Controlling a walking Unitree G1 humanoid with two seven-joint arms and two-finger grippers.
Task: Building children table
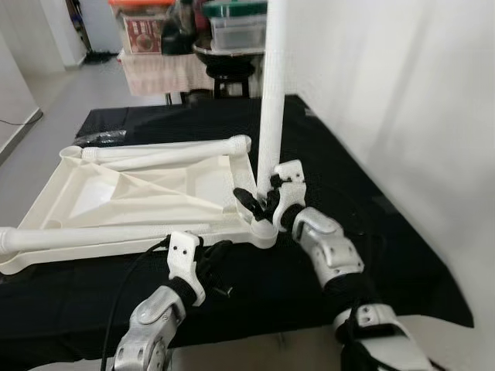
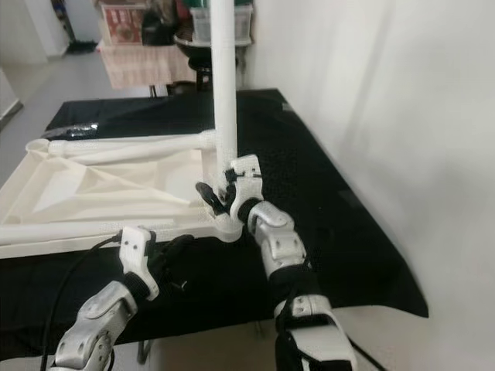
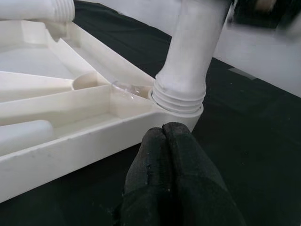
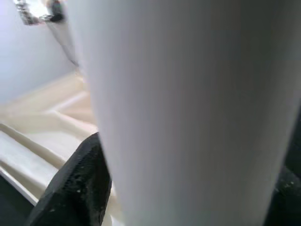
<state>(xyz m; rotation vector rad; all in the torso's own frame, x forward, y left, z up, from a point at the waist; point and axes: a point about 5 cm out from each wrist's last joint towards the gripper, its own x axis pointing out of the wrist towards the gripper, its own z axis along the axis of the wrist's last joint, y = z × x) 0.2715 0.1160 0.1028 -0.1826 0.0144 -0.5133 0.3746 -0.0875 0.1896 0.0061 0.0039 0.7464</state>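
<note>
An upside-down cream table top lies on the black-covered table. One white leg stands upright in its near right corner socket. My right gripper is shut on this leg just above the socket, with a black finger pressed against the leg. Three more legs lie flat: two along the far edge, one along the near edge. My left gripper is shut and holds nothing. It hovers over the black cloth just in front of the top's near rim, close to the socket.
A white wall runs close along the right side of the table. Behind the table stand a dark stool and a side table with storage boxes. The black cloth's front edge is right below my arms.
</note>
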